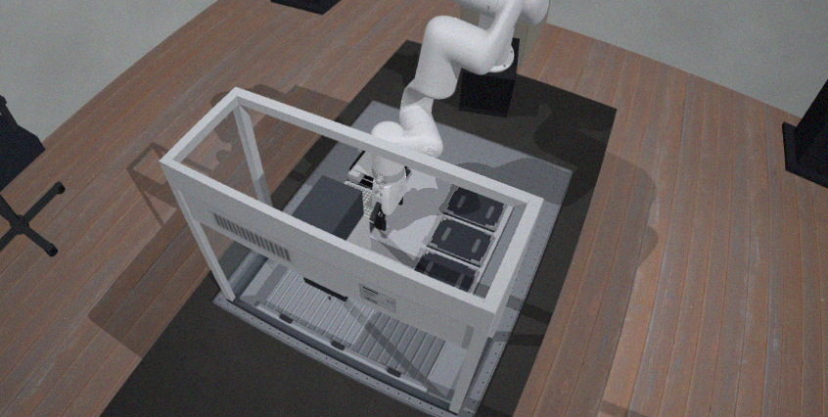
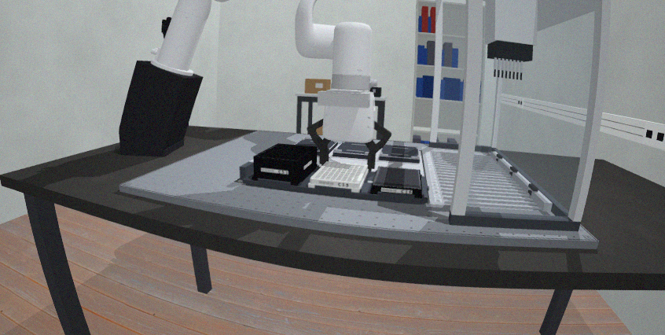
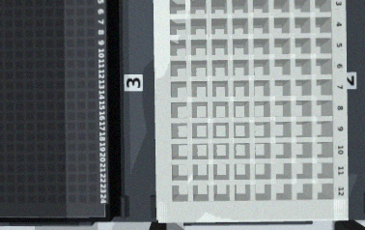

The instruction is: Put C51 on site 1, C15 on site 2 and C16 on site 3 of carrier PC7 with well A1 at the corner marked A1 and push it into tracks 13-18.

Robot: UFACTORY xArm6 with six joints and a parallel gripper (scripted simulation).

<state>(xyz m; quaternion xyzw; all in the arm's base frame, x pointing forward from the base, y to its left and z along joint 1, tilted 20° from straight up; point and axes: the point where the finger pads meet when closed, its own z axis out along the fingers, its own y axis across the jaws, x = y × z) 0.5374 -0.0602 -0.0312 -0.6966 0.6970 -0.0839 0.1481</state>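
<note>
The carrier PC7 (image 2: 336, 188) lies on the apron, left of the rails (image 2: 483, 184). It carries three plates in a row. The black deep-well block C51 (image 2: 284, 163) is on the left, the white 96-well plate C15 (image 2: 338, 177) in the middle, and the dark 384-well plate C16 (image 2: 398, 179) nearest the rails. My gripper (image 2: 346, 158) is open and points straight down, its fingers behind the carrier's far edge, holding nothing. In the wrist view C15 (image 3: 251, 111) sits between the site marks 3 (image 3: 133, 82) and 2 (image 3: 350, 80), with C16 (image 3: 42, 106) at the left.
The three nests (image 1: 460, 239) stand in a row beside the apron and look empty. The white instrument frame (image 1: 346, 241) spans the rails, with posts (image 2: 467, 100) at the front. A pipetting head (image 2: 510, 16) hangs above the rails.
</note>
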